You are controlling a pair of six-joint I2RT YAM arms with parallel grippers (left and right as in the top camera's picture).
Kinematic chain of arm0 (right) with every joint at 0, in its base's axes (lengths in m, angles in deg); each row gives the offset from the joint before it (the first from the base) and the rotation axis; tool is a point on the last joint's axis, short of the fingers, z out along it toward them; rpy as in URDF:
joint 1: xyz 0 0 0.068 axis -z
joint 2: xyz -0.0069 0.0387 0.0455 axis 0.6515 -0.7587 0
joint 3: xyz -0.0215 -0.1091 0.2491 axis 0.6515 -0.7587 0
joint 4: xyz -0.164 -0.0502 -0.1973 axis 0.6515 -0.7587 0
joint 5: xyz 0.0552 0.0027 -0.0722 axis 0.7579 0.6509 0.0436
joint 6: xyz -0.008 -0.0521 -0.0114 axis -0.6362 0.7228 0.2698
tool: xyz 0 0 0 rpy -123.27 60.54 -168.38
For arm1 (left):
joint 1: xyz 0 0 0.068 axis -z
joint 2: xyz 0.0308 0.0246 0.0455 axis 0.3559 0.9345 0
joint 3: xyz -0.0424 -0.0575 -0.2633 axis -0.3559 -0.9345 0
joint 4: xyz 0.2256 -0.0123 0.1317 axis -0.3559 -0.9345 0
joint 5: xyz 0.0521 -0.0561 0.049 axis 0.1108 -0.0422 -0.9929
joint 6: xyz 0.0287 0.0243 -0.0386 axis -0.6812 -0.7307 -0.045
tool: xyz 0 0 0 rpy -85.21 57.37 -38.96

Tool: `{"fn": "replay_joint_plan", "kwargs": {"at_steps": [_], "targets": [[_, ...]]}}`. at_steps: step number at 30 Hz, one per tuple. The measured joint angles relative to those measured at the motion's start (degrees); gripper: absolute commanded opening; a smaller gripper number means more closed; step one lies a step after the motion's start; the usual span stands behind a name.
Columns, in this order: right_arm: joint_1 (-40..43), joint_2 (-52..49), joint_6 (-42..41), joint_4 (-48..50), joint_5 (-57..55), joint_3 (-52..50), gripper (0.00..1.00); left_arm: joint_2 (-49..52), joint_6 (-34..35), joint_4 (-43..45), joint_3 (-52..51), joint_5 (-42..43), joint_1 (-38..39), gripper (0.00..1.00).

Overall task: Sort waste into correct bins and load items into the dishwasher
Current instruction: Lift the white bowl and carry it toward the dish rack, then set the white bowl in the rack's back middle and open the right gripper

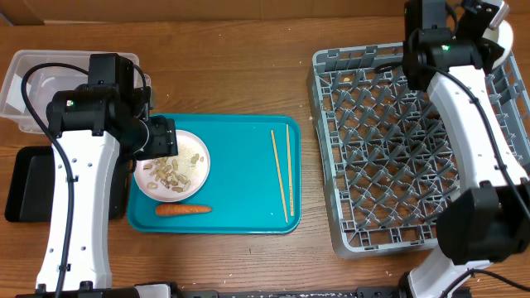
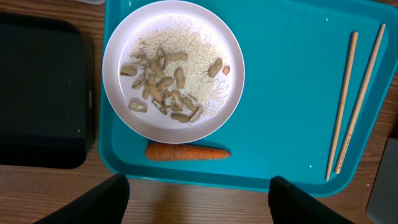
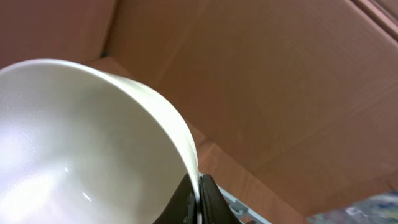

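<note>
A round white plate (image 1: 175, 165) with pale beige shell-like scraps (image 2: 165, 87) sits at the left of the teal tray (image 1: 240, 178); it fills the top of the left wrist view (image 2: 180, 37). An orange carrot (image 1: 183, 210) lies just in front of it, also in the left wrist view (image 2: 188, 152). Two wooden chopsticks (image 1: 281, 172) lie at the tray's right (image 2: 352, 102). My left gripper (image 2: 198, 202) is open and empty, above the plate's left side. My right gripper (image 3: 198, 199) is shut on the rim of a white bowl (image 3: 68, 149), held over the far right corner of the grey dish rack (image 1: 348, 223).
A clear plastic tub (image 1: 21, 87) stands at the far left, and a shallow black tray (image 1: 21, 186) (image 2: 37, 93) lies in front of it, left of the teal tray. A brown cardboard wall rises behind the rack.
</note>
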Motion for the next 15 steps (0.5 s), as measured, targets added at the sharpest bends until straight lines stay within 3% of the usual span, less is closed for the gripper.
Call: {"fn": "replay_joint_plan", "kwargs": {"at_steps": [15], "targets": [[-2.5, -13.9, -3.2, -4.5, -2.3, -1.5, 0.04, 0.0, 0.3, 0.3, 0.0, 0.0, 0.0, 0.74]]}}
